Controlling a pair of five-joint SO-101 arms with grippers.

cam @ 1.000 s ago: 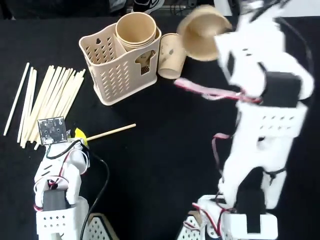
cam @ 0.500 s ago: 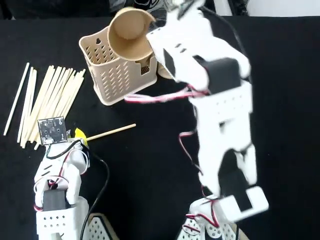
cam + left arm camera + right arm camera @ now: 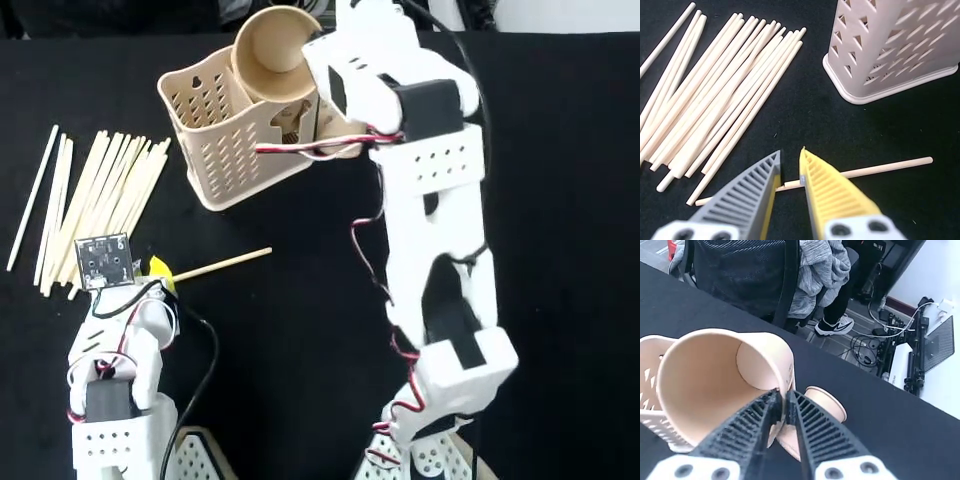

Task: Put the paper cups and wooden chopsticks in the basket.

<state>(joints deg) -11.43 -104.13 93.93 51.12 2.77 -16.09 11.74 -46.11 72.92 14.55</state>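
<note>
Paper cup (image 3: 705, 385) rim pinched in right gripper (image 3: 784, 395).

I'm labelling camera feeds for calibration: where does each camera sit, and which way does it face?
High view: fixed above the table, looking down on left arm, right arm, basket, chopstick pile.
Left wrist view: on the left arm, looking down past the left gripper at a single chopstick.
Right wrist view: on the right arm, facing across the table toward the room behind; right gripper pinches a paper cup by its rim.
Shared: all three show the basket.
</note>
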